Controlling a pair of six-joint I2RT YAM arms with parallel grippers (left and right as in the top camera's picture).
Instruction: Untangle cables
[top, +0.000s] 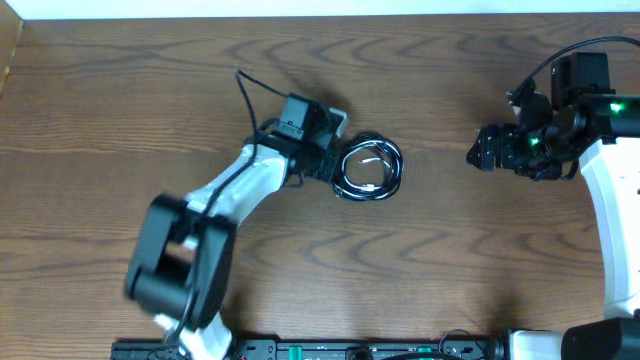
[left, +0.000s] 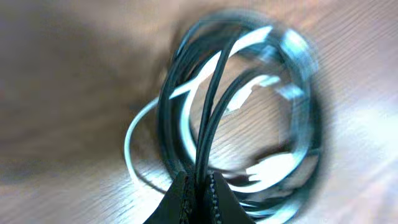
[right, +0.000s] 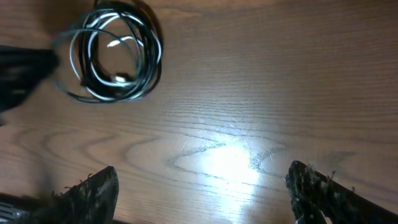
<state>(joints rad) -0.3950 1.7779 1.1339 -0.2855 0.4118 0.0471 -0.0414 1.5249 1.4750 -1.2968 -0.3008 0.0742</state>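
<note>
cables (top: 366, 170): one loose round coil, mid-table, slightly right of centre in overhead. Thin black cords wound several turns, with one white cord running through the same loops. Partly lifted off the wood by the left gripper. In the left wrist view (left: 211, 106) the strands are glossy and round in section, and the white one peels out to the left side of the coil. That view is blurred, so I can't make out the plug ends there. In the right wrist view (right: 149, 68) the coil sits top left, with small white bits inside the ring.

left gripper (top: 332, 162): at the coil's left edge and covering that edge from above. Close up (left: 198, 185) the two dark, textured fingertips are closed together with a couple of black strands pinched between them. It's clamped on the cables.

right gripper (top: 480, 150): well apart from the coil, over at the right side of the table. Fingers spread wide (right: 202, 186), only bare wood between them, holding nothing. Pads look rough and black.

table (top: 450, 250): brown wood grain, matte, with a bright glare patch (right: 236, 162) in front of the right gripper.

Around it:
- The left arm's thick black cable (top: 245, 90) arcs up behind its wrist.
- Left arm links are white with black joints.
- A green light (top: 617, 107) shows on the right arm.
</note>
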